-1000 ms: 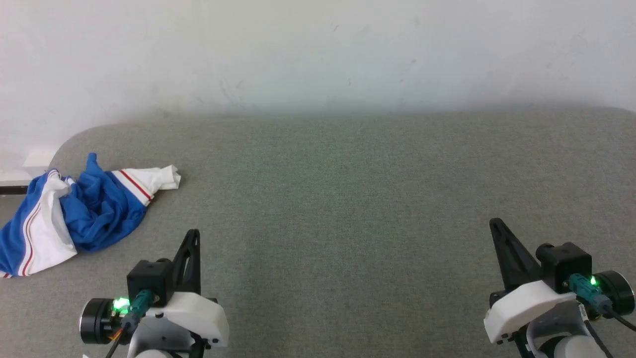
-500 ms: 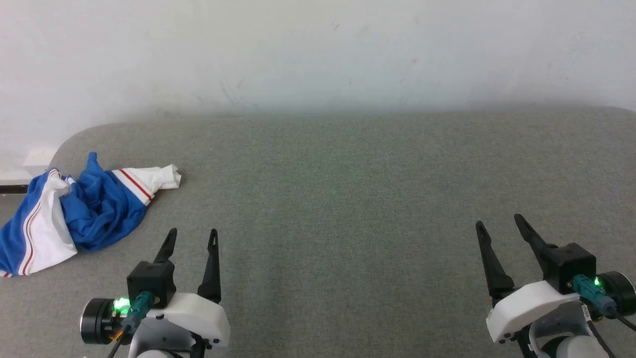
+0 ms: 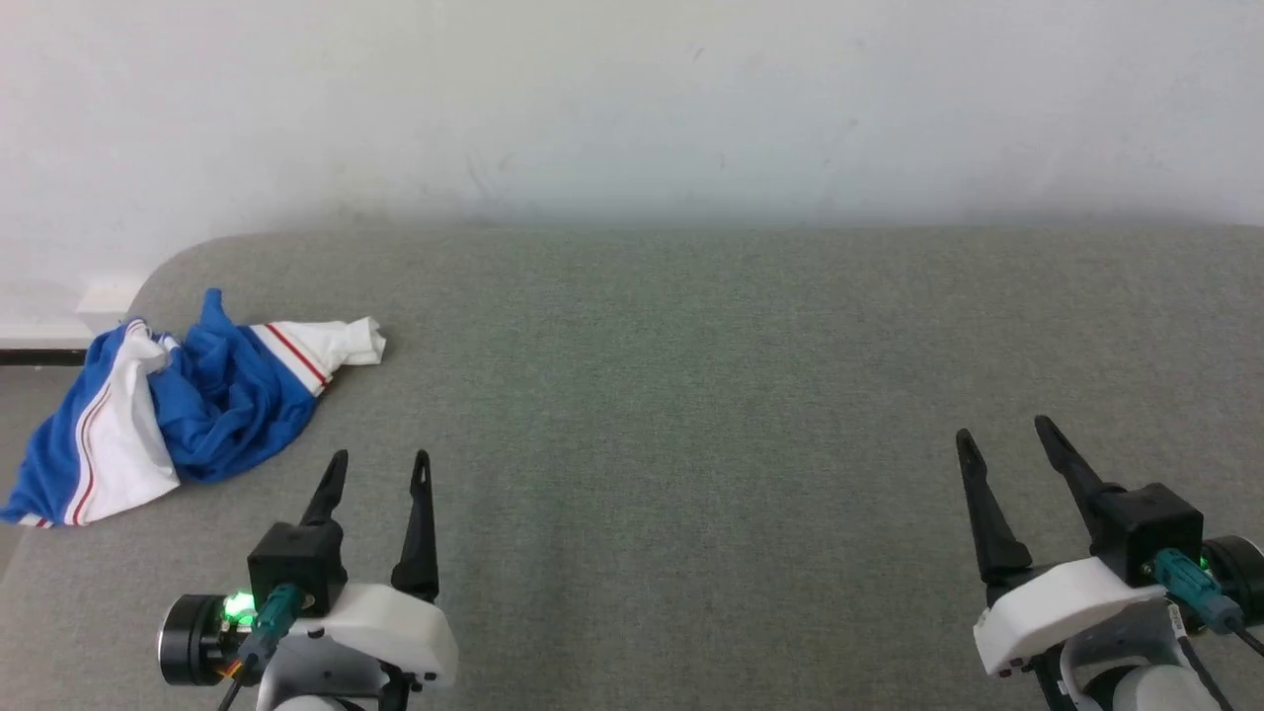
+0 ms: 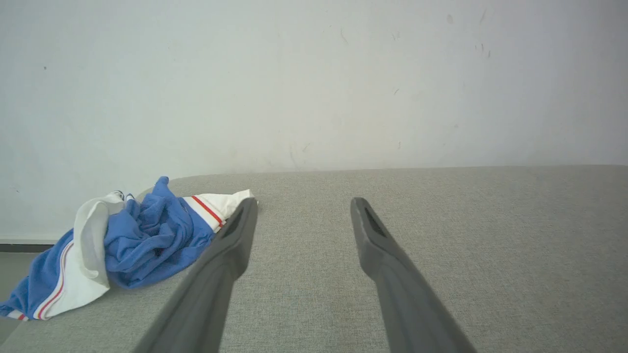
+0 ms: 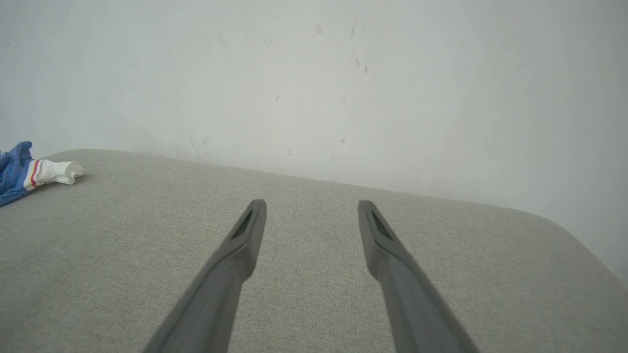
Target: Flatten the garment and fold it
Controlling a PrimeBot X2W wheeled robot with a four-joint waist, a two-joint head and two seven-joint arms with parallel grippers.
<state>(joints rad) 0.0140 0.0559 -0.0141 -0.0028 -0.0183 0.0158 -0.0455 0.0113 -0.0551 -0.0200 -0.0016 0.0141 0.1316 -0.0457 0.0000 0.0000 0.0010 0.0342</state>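
The garment (image 3: 188, 405) lies crumpled in a heap at the far left of the grey surface (image 3: 691, 395), royal blue with white parts and red striping; one end droops over the left edge. It appears again in the left wrist view (image 4: 132, 240) and at the left border of the right wrist view (image 5: 29, 174). My left gripper (image 3: 380, 462) is open at the lower left, a little to the right of the heap and short of it, with nothing between its fingers. At the lower right my right gripper (image 3: 1002, 433) is open too, far from the garment.
A white wall (image 3: 632, 99) rises right behind the grey fabric-covered surface. The surface has rounded corners at the far left (image 3: 178, 259) and, in the right wrist view, at the far right (image 5: 554, 220). A strip of floor (image 3: 20, 415) shows past the left edge.
Both grippers went from shut to open. The head camera has shifted slightly, so the whole scene sits a little further right in the picture.
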